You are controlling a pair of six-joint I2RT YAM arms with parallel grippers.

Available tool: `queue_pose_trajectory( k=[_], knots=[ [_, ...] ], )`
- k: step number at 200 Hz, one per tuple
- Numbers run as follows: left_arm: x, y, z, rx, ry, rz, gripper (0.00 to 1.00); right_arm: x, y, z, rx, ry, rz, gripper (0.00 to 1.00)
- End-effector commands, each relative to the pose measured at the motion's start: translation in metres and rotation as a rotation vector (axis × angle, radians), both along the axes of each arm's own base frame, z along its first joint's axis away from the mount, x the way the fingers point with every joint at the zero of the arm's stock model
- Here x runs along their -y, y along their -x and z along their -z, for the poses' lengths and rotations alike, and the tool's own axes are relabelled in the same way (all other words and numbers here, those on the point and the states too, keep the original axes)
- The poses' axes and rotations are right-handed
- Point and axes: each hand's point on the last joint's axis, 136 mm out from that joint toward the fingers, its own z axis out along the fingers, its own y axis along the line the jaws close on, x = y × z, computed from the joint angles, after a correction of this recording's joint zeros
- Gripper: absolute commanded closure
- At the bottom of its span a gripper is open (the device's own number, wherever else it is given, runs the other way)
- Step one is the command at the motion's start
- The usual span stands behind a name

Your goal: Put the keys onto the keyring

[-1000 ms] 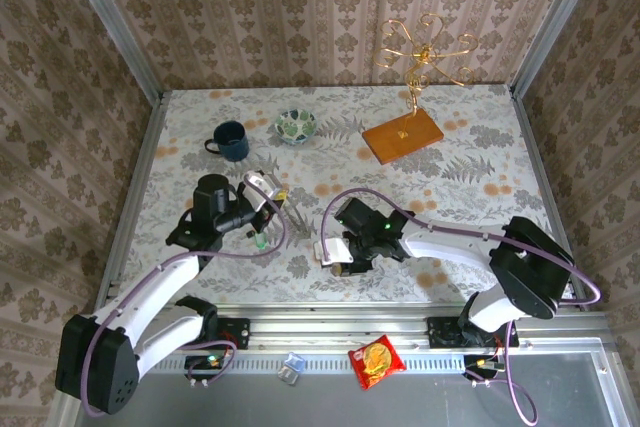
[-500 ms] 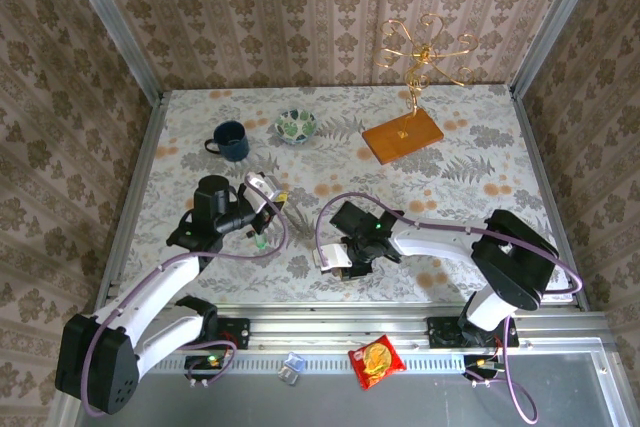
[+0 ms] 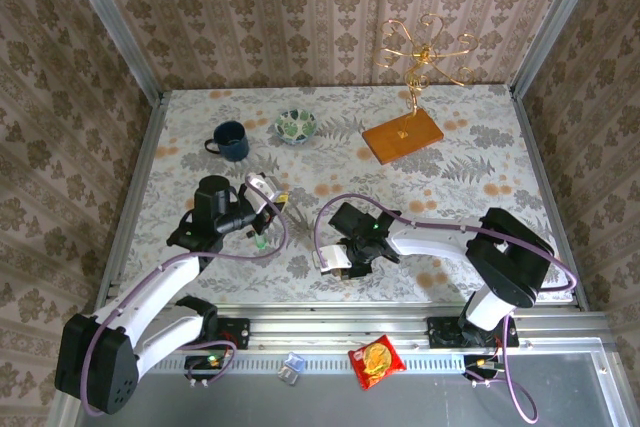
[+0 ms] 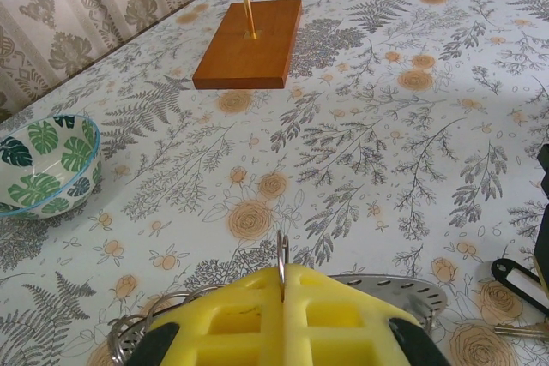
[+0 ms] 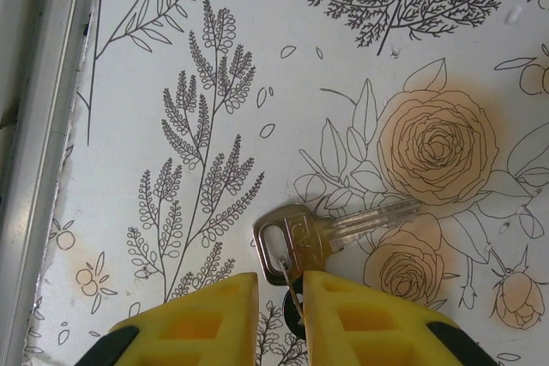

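Top external view: flowered worktop [image 3: 470, 177], left arm [image 3: 150, 297] and right arm [image 3: 440, 239] bent low over its near half.
Left hand [image 4: 282, 280] is clenched on the thin keyring [image 4: 281, 250]; right hand [image 5: 280, 287], fingers narrowly apart, sits at the head of a silver key [image 5: 296, 242] lying flat on the worktop; whether it grasps, I cannot tell.

No legible text; marks on silver key [image 5: 296, 242] and red packet [image 3: 376, 361] indistinct.
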Motion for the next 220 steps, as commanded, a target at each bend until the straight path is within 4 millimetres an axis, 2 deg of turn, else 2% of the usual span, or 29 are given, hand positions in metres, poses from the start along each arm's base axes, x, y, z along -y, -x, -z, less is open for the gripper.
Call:
queue_pose_trajectory(
  k=[1, 32, 62, 71, 109, 128, 135, 161, 190, 209, 220],
  knots=[
    [0.004, 0.003, -0.012, 0.057, 0.016, 0.034, 1.00, -0.007, -0.001, -0.004, 0.003, -0.003, -0.023, 0.82],
    [0.004, 0.003, -0.012, 0.056, 0.015, 0.035, 1.00, -0.007, -0.001, -0.003, 0.001, -0.001, -0.030, 0.87],
    [0.004, 0.003, -0.012, 0.056, 0.013, 0.035, 1.00, -0.006, 0.002, -0.003, -0.005, 0.000, -0.036, 1.00],
    [0.004, 0.003, -0.013, 0.056, 0.013, 0.036, 1.00, -0.006, 0.003, -0.006, -0.008, -0.006, -0.035, 1.00],
    [0.004, 0.005, -0.017, 0.067, -0.001, 0.039, 1.00, -0.004, 0.006, -0.037, -0.022, -0.121, 0.079, 1.00],
    [0.004, 0.005, -0.016, 0.074, -0.019, 0.038, 1.00, 0.001, 0.003, -0.052, -0.035, -0.171, 0.220, 1.00],
    [0.007, 0.008, -0.017, 0.081, -0.024, 0.052, 1.00, 0.002, 0.001, -0.065, -0.024, -0.219, 0.277, 1.00],
    [0.018, 0.013, -0.016, 0.091, -0.045, 0.086, 1.00, 0.012, -0.010, -0.093, -0.063, -0.385, 0.607, 1.00],
    [0.029, 0.015, -0.015, 0.098, -0.075, 0.111, 1.00, 0.045, -0.031, -0.120, -0.114, -0.560, 1.076, 1.00],
    [0.037, 0.017, -0.015, 0.101, -0.091, 0.127, 1.00, 0.061, -0.033, -0.137, -0.145, -0.621, 1.214, 1.00],
    [0.041, 0.017, -0.014, 0.101, -0.100, 0.129, 1.00, 0.065, -0.032, -0.148, -0.147, -0.651, 1.225, 1.00]
  ],
)
